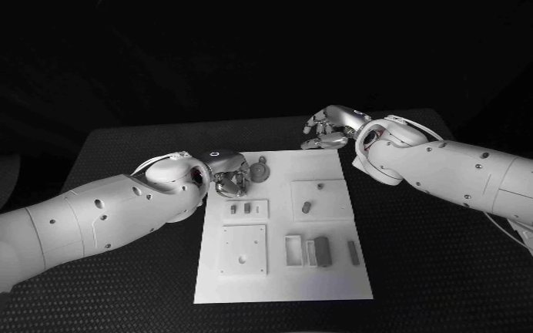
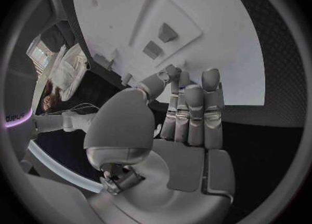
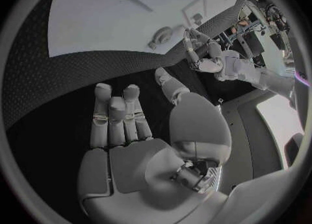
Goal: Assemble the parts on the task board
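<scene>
**Both hands at far end of board, parts lying on the plate**

The task board lies mid-table on the black table, long axis running away from the robot. The left hand sits at the board's far left corner, fingers curled down close to a round part lying on the plate just beside it. Can't tell from the head view whether fingertips touch that part; in the left wrist view the fingers lie side by side, fairly straight, w/ nothing seen in the palm, but the hand is nearly shut, most likely on something.

The right hand hovers just beyond the board's far right corner, over the table, not touching the plate. Right wrist view shows palm bare, fingers extended & apart, holding nothing.

On the board: a raised square plate at right-centre w/ two small dark parts on it (one near its far edge, one lower); a small block w/ slots left of centre; a bigger square plate w/ a hole nearer the robot; a white frame w/ grey bar parts beside it, and one slim bar further right.
</scene>
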`<control>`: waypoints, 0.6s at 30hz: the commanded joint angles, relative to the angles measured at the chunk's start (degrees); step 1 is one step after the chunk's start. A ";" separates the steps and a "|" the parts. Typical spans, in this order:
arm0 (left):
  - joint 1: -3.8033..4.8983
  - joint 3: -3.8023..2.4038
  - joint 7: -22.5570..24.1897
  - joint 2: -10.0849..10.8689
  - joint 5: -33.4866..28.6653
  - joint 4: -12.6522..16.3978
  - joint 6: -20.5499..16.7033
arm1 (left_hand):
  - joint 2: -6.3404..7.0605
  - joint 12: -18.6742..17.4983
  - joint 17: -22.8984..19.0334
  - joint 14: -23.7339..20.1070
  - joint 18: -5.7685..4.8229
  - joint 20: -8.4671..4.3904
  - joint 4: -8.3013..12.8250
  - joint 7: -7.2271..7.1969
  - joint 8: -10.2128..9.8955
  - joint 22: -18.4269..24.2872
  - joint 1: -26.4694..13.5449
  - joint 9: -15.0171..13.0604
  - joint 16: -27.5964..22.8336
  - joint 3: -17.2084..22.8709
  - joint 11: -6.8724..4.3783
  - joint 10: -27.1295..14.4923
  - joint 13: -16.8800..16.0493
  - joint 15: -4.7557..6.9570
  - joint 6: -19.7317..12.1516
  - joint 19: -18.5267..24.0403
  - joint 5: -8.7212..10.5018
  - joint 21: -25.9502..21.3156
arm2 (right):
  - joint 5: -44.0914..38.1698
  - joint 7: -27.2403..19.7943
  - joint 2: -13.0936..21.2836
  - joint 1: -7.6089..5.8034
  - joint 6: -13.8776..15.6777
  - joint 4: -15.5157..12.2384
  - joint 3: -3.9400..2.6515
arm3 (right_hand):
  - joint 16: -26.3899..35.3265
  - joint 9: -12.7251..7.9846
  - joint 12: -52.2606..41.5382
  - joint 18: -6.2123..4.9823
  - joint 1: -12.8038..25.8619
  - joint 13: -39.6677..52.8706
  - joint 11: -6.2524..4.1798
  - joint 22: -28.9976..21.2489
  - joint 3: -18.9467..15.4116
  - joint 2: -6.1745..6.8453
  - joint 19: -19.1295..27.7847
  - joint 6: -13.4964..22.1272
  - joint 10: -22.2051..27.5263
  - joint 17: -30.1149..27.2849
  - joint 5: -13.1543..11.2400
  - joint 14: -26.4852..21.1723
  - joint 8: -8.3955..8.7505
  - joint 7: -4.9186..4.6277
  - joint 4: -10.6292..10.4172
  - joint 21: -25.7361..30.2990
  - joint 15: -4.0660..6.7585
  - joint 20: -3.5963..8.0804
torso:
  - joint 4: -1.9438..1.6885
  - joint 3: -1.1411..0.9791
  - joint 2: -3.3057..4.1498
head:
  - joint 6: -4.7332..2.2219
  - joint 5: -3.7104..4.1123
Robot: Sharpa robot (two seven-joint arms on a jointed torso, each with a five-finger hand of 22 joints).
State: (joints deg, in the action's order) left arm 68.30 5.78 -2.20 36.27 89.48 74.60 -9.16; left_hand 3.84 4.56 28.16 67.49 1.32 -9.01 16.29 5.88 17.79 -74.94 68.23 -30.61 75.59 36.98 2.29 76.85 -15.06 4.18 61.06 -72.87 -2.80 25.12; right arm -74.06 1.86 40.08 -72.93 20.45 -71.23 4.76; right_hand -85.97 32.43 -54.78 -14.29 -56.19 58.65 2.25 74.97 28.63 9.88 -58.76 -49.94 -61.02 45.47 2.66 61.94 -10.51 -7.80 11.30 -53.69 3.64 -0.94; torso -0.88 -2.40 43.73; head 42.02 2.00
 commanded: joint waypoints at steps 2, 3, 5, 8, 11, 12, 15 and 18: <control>-0.02 0.00 0.65 -0.12 -0.27 -0.05 0.87 | -0.51 0.16 -0.07 0.24 3.81 -0.38 -0.05 0.00 0.11 -1.05 0.06 -0.06 0.32 0.41 -0.15 0.40 -0.07 0.07 0.30 0.05 -0.23 0.06 | -0.16 -0.48 -0.02 0.03 -0.48 -0.08 -0.02 | -0.20 -0.09 -0.33 -0.71 0.48 -0.06 0.11 0.87 -0.16 -0.28 -0.17 0.55 0.40 -0.10 0.19 0.21 -0.33 -1.06 -0.03 0.28 0.11 0.32 | -0.04 0.01 0.01 | 0.07 0.07; -0.02 0.00 0.62 -0.08 -0.27 -0.05 0.93 | -0.51 0.16 -0.07 0.24 3.81 -0.38 -0.04 0.00 0.11 -1.05 0.06 -0.06 0.32 0.41 -0.15 0.40 -0.07 0.07 0.29 0.06 -0.23 0.05 | -0.16 -0.48 -0.02 0.03 -0.48 -0.07 -0.02 | -0.20 -0.09 -0.33 -0.71 0.48 -0.06 0.11 0.87 -0.16 -0.28 -0.17 0.55 0.40 -0.10 0.19 0.21 -0.33 -1.06 -0.03 0.28 0.11 0.32 | -0.04 0.01 0.00 | 0.16 0.10; -0.02 0.00 0.54 -0.10 -0.27 -0.16 1.09 | -0.52 0.15 -0.07 0.24 3.81 -0.39 -0.04 0.00 0.11 -1.05 0.07 -0.06 0.32 0.42 -0.15 0.40 -0.07 0.07 0.29 0.06 -0.23 0.05 | -0.16 -0.48 0.01 0.03 -0.48 -0.09 -0.02 | -0.20 -0.09 -0.33 -0.71 0.48 -0.07 0.11 0.87 -0.16 -0.28 -0.17 0.55 0.40 -0.10 0.19 0.21 -0.33 -1.06 -0.03 0.28 0.11 0.32 | -0.04 0.02 0.00 | 0.09 0.05; -0.02 0.01 0.38 -0.16 -0.18 -0.40 1.42 | -0.53 0.14 -0.08 0.24 3.80 -0.40 -0.03 0.00 0.11 -1.04 0.08 -0.06 0.32 0.42 -0.16 0.41 -0.07 0.08 0.29 0.06 -0.23 0.04 | -0.16 -0.48 -0.02 0.03 -0.46 -0.12 -0.02 | -0.20 -0.09 -0.34 -0.71 0.48 -0.07 0.11 0.87 -0.16 -0.28 -0.17 0.56 0.40 -0.10 0.19 0.21 -0.34 -1.06 -0.02 0.28 0.11 0.32 | -0.06 0.04 -0.01 | -0.01 0.07; -0.02 0.01 0.31 -0.19 -0.14 -0.45 1.67 | -0.53 0.13 -0.08 0.24 3.79 -0.41 -0.01 0.00 0.11 -1.04 0.09 -0.06 0.32 0.43 -0.16 0.42 -0.06 0.08 0.28 0.07 -0.23 0.02 | -0.16 -0.48 0.03 0.03 -0.47 -0.16 -0.02 | -0.19 -0.10 -0.34 -0.71 0.48 -0.08 0.11 0.87 -0.16 -0.28 -0.17 0.56 0.40 -0.10 0.19 0.21 -0.34 -1.06 -0.02 0.29 0.11 0.32 | -0.10 0.04 -0.02 | 0.21 0.03; -0.02 0.01 0.26 -0.18 -0.13 -0.42 1.82 | -0.54 0.12 -0.08 0.24 3.79 -0.41 0.00 0.00 0.11 -1.04 0.10 -0.06 0.32 0.43 -0.16 0.42 -0.06 0.08 0.28 0.07 -0.23 0.02 | -0.16 -0.46 0.03 0.03 -0.48 -0.16 -0.02 | -0.19 -0.10 -0.34 -0.71 0.48 -0.08 0.11 0.87 -0.17 -0.28 -0.17 0.56 0.40 -0.10 0.19 0.21 -0.34 -1.06 -0.02 0.29 0.11 0.32 | -0.10 0.06 -0.02 | 0.20 0.05; -0.02 0.01 0.12 -0.17 0.02 -0.46 2.11 | -0.54 0.11 -0.08 0.23 3.78 -0.42 0.01 0.00 0.11 -1.04 0.10 -0.06 0.32 0.43 -0.17 0.43 -0.06 0.09 0.28 0.07 -0.23 0.01 | -0.16 -0.47 0.02 0.03 -0.45 -0.15 -0.02 | -0.20 -0.10 -0.35 -0.71 0.48 -0.09 0.11 0.87 -0.17 -0.28 -0.17 0.56 0.40 -0.10 0.19 0.22 -0.34 -1.06 -0.01 0.29 0.11 0.32 | -0.09 0.07 0.01 | 0.09 0.07; -0.02 0.02 0.07 -0.20 0.03 -0.58 2.39 | -0.54 0.10 -0.08 0.23 3.77 -0.42 0.02 0.00 0.10 -1.03 0.11 -0.06 0.32 0.43 -0.17 0.43 -0.06 0.09 0.27 0.07 -0.23 0.00 | -0.16 -0.48 0.02 0.03 -0.46 -0.14 -0.02 | -0.19 -0.10 -0.35 -0.71 0.48 -0.09 0.11 0.87 -0.17 -0.28 -0.17 0.56 0.41 -0.10 0.19 0.21 -0.34 -1.06 0.00 0.29 0.11 0.32 | -0.04 0.07 -0.05 | 0.10 0.10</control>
State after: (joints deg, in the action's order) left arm 68.29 5.80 -2.26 36.21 89.47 74.04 -8.06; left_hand 3.84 4.53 28.17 67.57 1.32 -8.99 16.19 5.88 17.57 -74.92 68.24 -30.61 75.59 37.08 2.23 76.90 -15.05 4.10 61.05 -72.88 -2.83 25.12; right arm -74.06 1.86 40.11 -72.92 20.45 -71.29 4.76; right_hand -85.97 32.38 -54.78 -14.30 -56.19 58.64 2.24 74.96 28.63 9.88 -58.75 -49.94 -61.02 45.41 2.66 61.92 -10.51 -7.80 11.30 -53.69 3.61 -0.95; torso -0.96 -2.34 43.72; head 42.14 2.05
